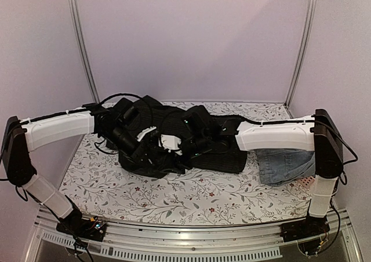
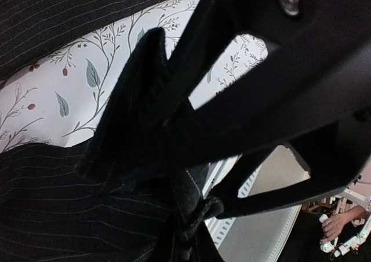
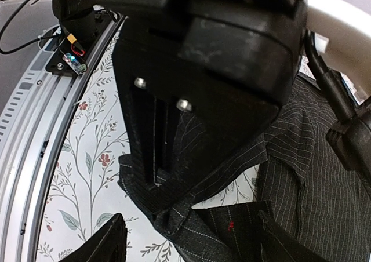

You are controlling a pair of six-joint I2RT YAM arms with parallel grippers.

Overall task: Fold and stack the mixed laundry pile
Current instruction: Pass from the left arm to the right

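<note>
The mixed laundry pile shows as a large black pinstriped shirt (image 1: 223, 153) bunched at the table's middle, with a faded denim piece (image 1: 285, 166) beside it under my right arm. Both grippers meet over the shirt's left part. My left gripper (image 1: 149, 145) is shut on a bunched fold of the pinstriped shirt (image 2: 52, 204), the cloth pinched at the left gripper's (image 2: 203, 208) tips and lifted off the floral cloth. My right gripper (image 1: 186, 144) stands open, and in its wrist view the right gripper (image 3: 194, 242) has its fingers spread either side of a shirt edge (image 3: 179, 207) without closing on it.
A floral tablecloth (image 1: 174, 195) covers the table. A metal rail (image 1: 191, 239) runs along the near edge, and metal posts (image 1: 81, 42) rise at the back corners. A pink slatted edge (image 1: 305, 184) peeks out under the denim at the right. A person's hand (image 2: 336, 224) shows beyond the table.
</note>
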